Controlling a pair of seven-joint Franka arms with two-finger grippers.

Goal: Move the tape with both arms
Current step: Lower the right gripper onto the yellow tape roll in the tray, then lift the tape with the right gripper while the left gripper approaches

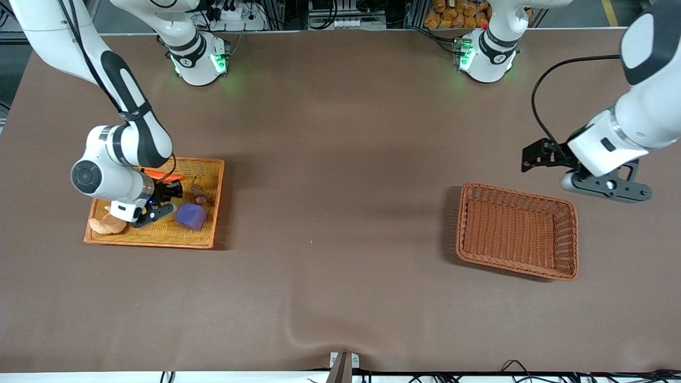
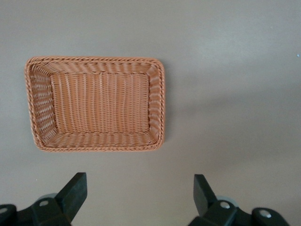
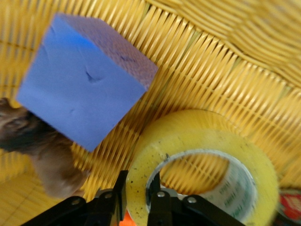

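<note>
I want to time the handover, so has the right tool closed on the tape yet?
Not quite. The right tool is still closing on the tape, one finger inside the ring and one outside, around its wall in the yellow tray.

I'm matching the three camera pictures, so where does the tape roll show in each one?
Front view: the tape is hidden under the right gripper in the flat tray.
Left wrist view: not in it.
Right wrist view: the tape, its wall between the fingers.
Shared landmark: the purple block.
</note>
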